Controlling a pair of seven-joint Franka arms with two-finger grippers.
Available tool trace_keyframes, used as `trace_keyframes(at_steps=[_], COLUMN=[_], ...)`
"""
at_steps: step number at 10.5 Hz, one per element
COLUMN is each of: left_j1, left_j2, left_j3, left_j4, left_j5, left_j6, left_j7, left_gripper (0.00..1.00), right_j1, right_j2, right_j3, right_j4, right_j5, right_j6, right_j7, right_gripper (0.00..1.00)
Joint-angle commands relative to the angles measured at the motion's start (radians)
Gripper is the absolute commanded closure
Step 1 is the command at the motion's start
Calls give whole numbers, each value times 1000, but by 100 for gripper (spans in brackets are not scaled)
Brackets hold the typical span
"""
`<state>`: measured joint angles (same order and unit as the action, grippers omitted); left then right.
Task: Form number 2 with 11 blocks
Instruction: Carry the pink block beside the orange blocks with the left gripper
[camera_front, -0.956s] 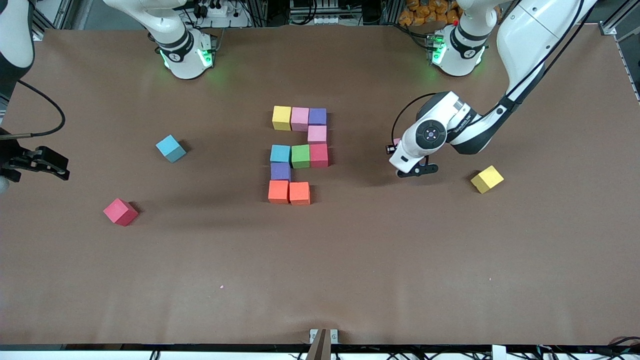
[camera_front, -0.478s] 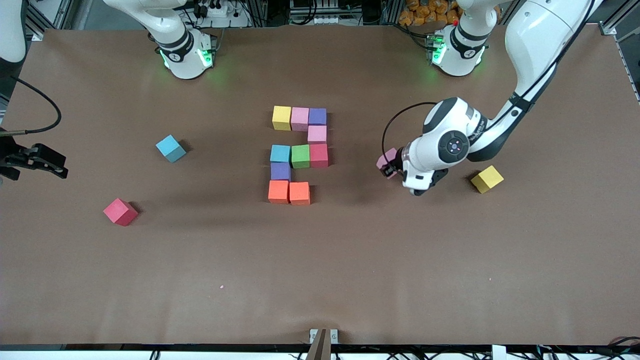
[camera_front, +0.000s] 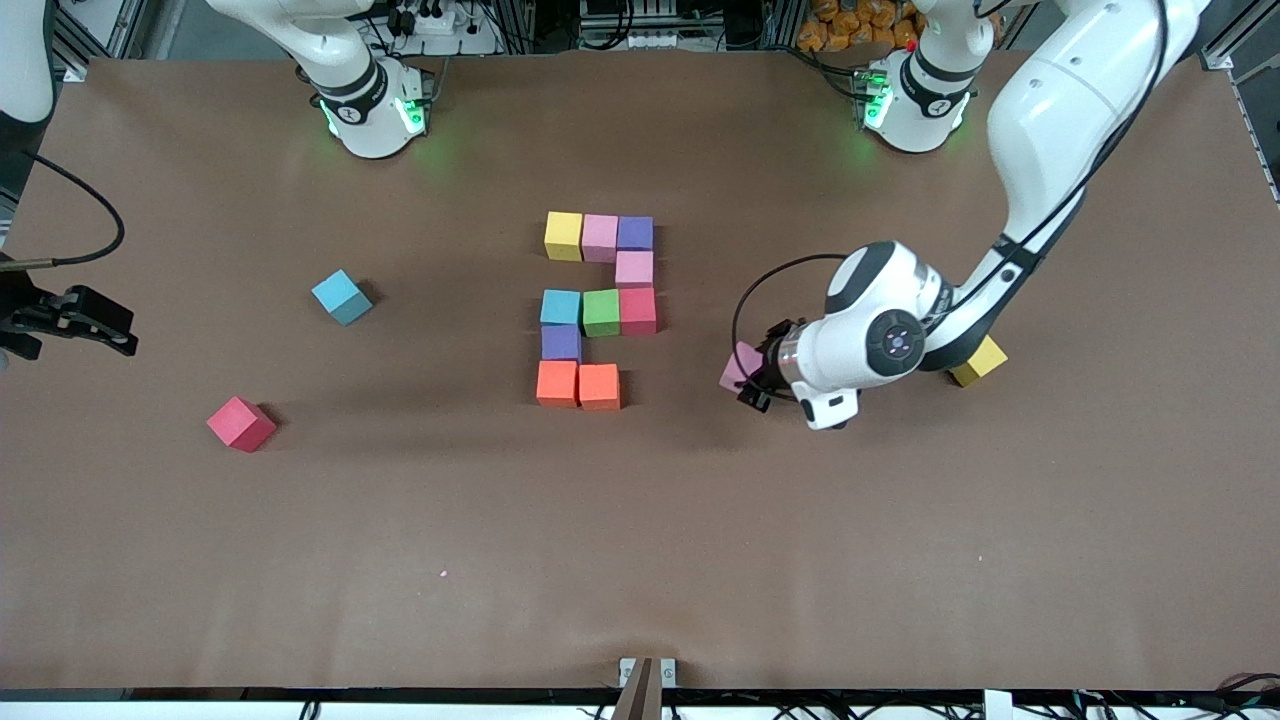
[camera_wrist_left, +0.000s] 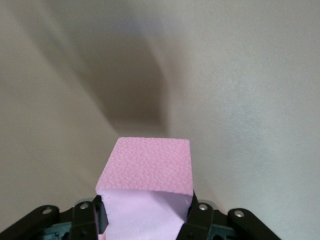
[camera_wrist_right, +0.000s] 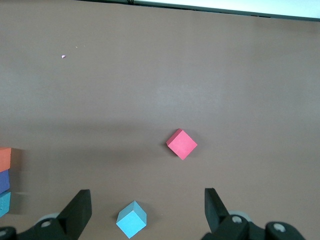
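Left wrist view shows the left gripper (camera_wrist_left: 145, 220) pinching a pink block (camera_wrist_left: 146, 192) between its fingers above the table (camera_wrist_left: 250, 100).

This looks like a robot lab. Two big white robot arms (camera_front: 1040, 130) are bolted onto a wide desk (camera_front: 640, 560) covered with plain brown paper, and green lights glow on their round bases (camera_front: 375, 110). Along the desk's top edge there are metal frame bars (camera_front: 130, 25), black cables and a white power strip (camera_front: 430, 18) with plugs in it.
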<state>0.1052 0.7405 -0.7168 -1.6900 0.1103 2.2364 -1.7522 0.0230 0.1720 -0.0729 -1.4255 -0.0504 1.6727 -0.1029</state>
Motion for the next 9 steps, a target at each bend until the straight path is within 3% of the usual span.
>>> trace_keyframes(at_steps=[1, 5, 9], left_j1=[-125, -263, -418], left_j2=[69, 118, 135], left_j3=[72, 128, 261], left_j4=[130, 223, 259], left_j5=[-17, -26, -27], left_j6=[-15, 69, 196], left_j7=[-117, -257, -406], left_gripper=[57, 52, 42], right_j1=[-6, -9, -6], right_j2=[-6, -8, -9], right_j3=[2, -2, 1], right_j4=[5, 7, 7], right_j5=[12, 15, 14], right_j6=[-14, -14, -16], right_j7=[-6, -6, -6], right_gripper=[0, 0, 0])
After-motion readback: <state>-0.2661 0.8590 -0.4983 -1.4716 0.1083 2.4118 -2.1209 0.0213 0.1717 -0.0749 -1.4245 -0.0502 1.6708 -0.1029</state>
